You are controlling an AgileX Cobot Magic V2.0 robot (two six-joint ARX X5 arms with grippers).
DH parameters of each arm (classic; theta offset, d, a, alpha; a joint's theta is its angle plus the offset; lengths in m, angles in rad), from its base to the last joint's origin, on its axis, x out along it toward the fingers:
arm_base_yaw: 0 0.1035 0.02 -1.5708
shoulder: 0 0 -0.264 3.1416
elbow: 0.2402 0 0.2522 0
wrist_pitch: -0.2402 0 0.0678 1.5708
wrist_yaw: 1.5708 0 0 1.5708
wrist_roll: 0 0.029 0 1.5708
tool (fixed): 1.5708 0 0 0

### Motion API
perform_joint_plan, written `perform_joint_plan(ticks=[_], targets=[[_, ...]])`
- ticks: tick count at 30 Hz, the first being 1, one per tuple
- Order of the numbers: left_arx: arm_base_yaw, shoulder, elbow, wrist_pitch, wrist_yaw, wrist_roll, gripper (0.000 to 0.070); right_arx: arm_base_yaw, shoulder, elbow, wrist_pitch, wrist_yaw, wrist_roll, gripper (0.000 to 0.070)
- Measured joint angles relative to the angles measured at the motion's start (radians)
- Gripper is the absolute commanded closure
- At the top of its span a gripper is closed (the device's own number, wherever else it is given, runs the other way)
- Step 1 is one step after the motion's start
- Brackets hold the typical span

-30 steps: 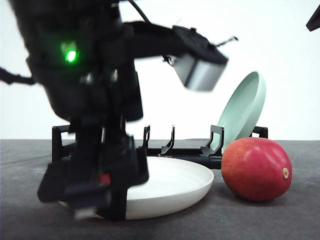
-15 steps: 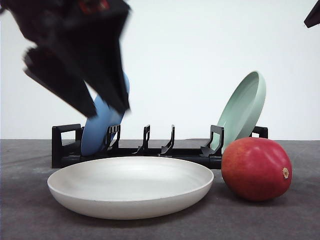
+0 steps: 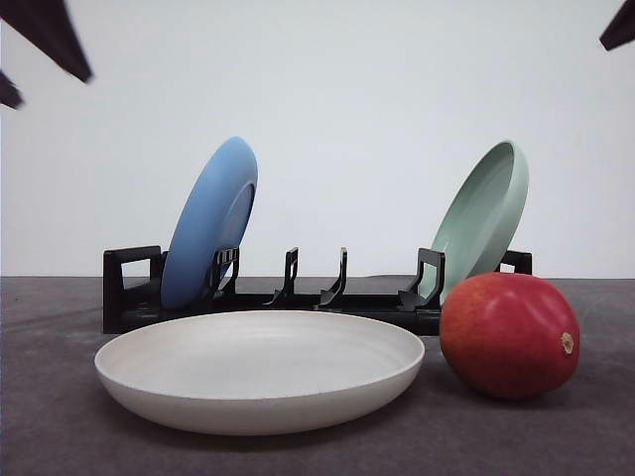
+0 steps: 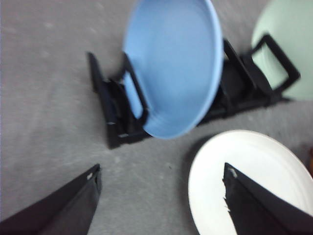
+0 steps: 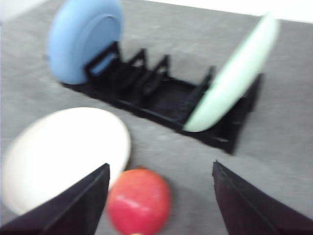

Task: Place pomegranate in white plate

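Note:
The pomegranate (image 3: 509, 335), glossy red with a pale stem spot, rests on the grey table just right of the white plate (image 3: 260, 372), close to its rim. The plate lies flat and holds nothing. In the right wrist view my right gripper (image 5: 160, 169) hovers open high above the pomegranate (image 5: 139, 201), with the white plate (image 5: 63, 147) beside it. My left gripper (image 4: 161, 169) is open too, high over the table between the white plate (image 4: 230, 156) and the rack. Nothing is held by either gripper.
A black dish rack (image 3: 298, 297) stands behind the plate. A blue plate (image 3: 210, 223) leans in its left end and a pale green plate (image 3: 483, 220) in its right end. Dark arm parts show at the top left corner (image 3: 45, 35) and the top right corner (image 3: 620, 28).
My left arm, which stood low in front of the white plate's left side, has risen up and to the left. The blue plate and the whole white plate now show.

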Motion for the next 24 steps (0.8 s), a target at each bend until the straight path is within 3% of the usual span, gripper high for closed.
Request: perform_joint_plan(ticks=[3, 8, 16, 21, 24], targets=[[0.050, -0.021, -0.014, -0.009, 0.015, 0.000, 0.0224, 0.010, 0.016, 0.000, -0.013, -0.032, 0.047, 0.0275], [0.054, -0.034, -0.014, -0.002, 0.018, -0.001, 0.0225, 0.056, 0.100, 0.003, -0.065, -0.035, 0.126, 0.0275], [0.052, -0.035, -0.014, -0.001, 0.018, -0.003, 0.0226, 0.160, 0.363, 0.119, -0.189, 0.098, 0.177, 0.0263], [0.052, -0.035, -0.014, -0.001, 0.018, -0.003, 0.0226, 0.202, 0.526, 0.194, -0.186, 0.116, 0.189, 0.0105], [0.052, -0.035, -0.014, -0.002, 0.018, -0.003, 0.0226, 0.217, 0.610, 0.218, -0.155, 0.117, 0.194, 0.0076]])
